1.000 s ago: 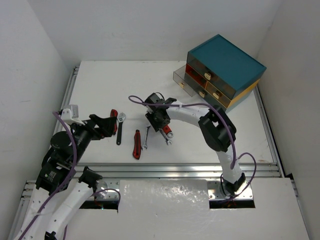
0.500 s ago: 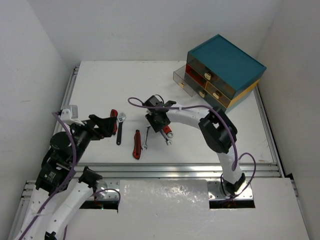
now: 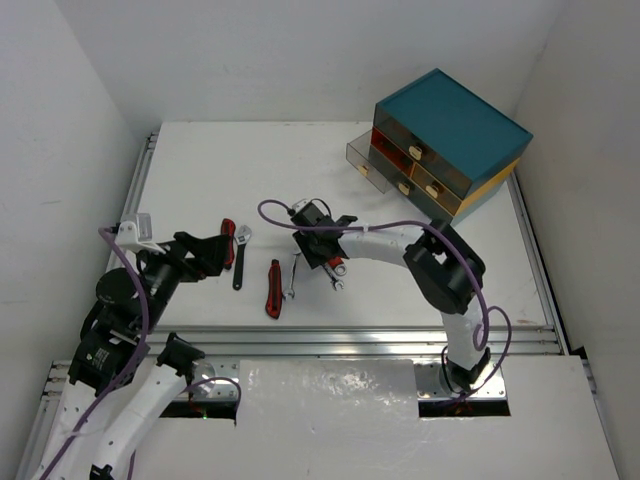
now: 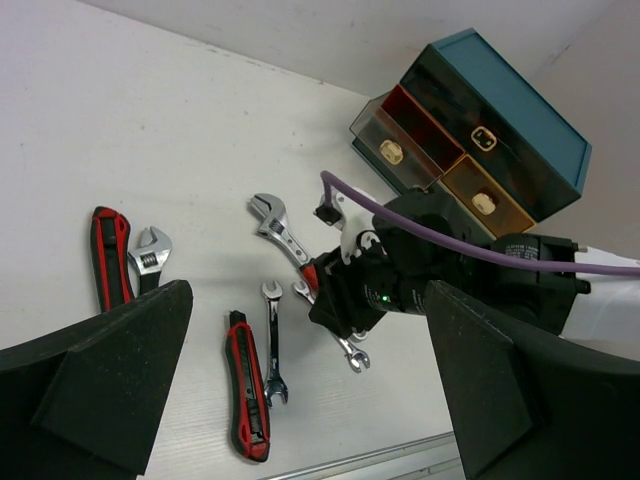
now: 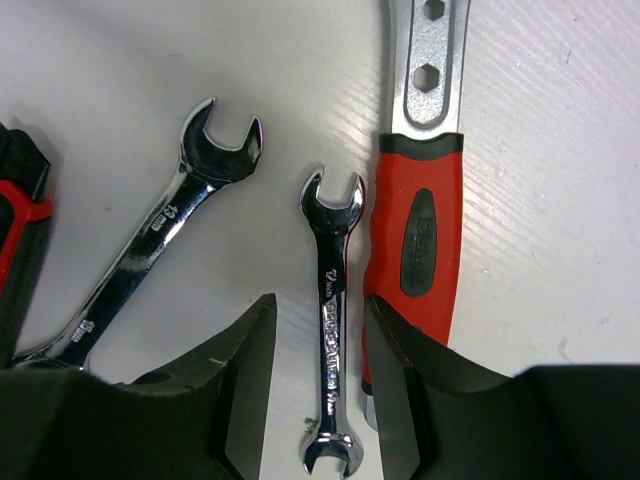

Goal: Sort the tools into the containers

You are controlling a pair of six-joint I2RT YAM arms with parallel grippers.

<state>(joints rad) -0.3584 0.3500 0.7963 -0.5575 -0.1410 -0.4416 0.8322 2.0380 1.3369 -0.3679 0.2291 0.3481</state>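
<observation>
My right gripper is open and low over the table. In the right wrist view its fingers straddle a small silver spanner without touching it. A red-handled adjustable wrench lies right beside that spanner, and a larger silver spanner lies to the left. My left gripper is wide open and empty above the left group of tools: a red/black tool and a dark-handled adjustable wrench. A red/black knife-like tool lies beside the larger spanner.
The teal-topped chest stands at the back right, with a yellow side edge. Its smoky drawer is pulled out; the red and orange drawers show cream knobs. A metal rail runs along the near table edge. White walls stand on both sides.
My right gripper has stayed low and moved only slightly, settling over the small spanner. My left arm has shifted slightly left; its gripper stays open.
</observation>
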